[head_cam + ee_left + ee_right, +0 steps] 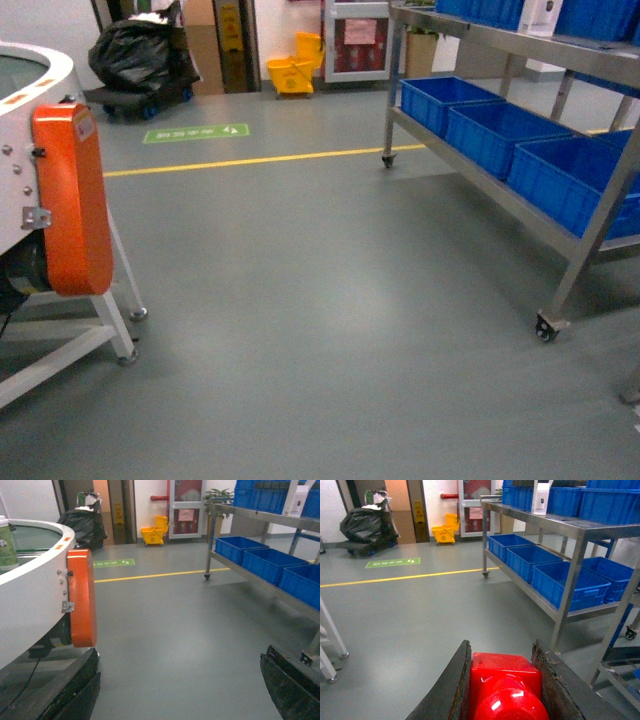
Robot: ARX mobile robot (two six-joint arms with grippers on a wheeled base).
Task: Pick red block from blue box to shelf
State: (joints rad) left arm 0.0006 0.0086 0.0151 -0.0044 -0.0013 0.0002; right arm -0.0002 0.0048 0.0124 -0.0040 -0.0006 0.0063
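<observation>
Far upper left of the head view: a bulging black bag point(140, 50) on a low wheeled cart, with a yellow mop bucket point(293, 72) against the back wall near top centre. Across the grey floor point(320, 330), a green floor sign point(195, 132) just above a thin yellow line point(250, 159) running left to right. At the left edge, a white round machine point(20, 140) carrying an orange guard point(70, 200) on white legs; at the right, a row of dark blue crates point(500, 135) side by side.

red block point(506, 685): 1 | shelf point(520, 190): 1 | blue crates, lower tier point(492, 135): at least 4 | yellow mop bucket point(292, 72): 1 | black bin bag point(140, 55): 1
</observation>
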